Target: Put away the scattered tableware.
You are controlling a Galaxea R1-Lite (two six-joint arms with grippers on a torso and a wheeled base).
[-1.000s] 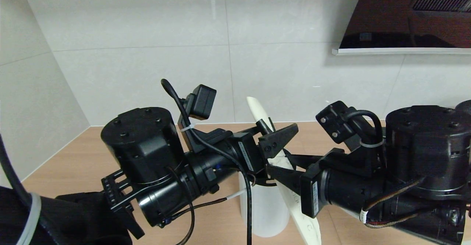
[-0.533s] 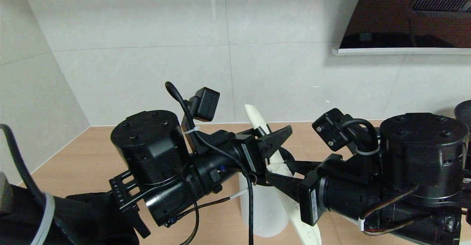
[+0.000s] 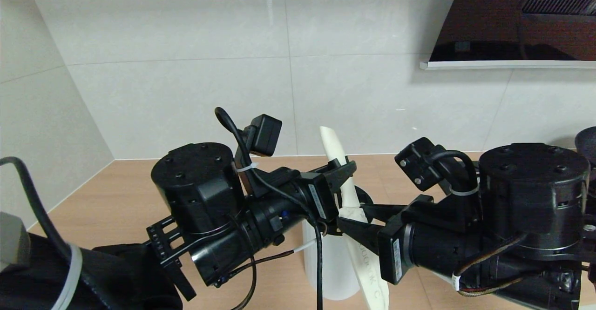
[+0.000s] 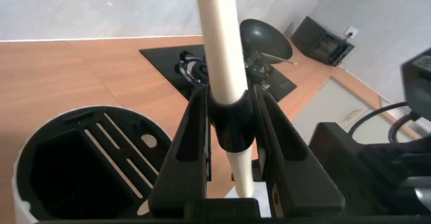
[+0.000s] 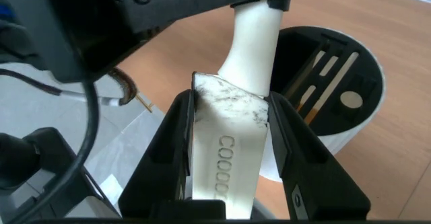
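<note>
Over the wooden tabletop (image 3: 116, 193), close to a white utensil holder (image 3: 333, 272) with a black divided insert, a white spatula (image 3: 335, 151) stands nearly upright, handle up. The left claw (image 3: 344, 168) pinches its handle at the black collar. The right claw (image 3: 356, 217) pinches the broad blade lower down.

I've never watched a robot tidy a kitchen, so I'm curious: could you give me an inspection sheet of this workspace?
Surface: wooden countertop.
Job's things: white flat-bladed utensil held in the air near the white utensil holder, which has a black slotted insert.
Clutter: nothing seen.
Grippers: left pincer shut on the utensil's handle; right pincer shut on its blade.
Cables: black cable hanging from the left arm, in front of the holder.
Surroundings: white tiled wall, range hood, black cooktop with a dark pan.
</note>
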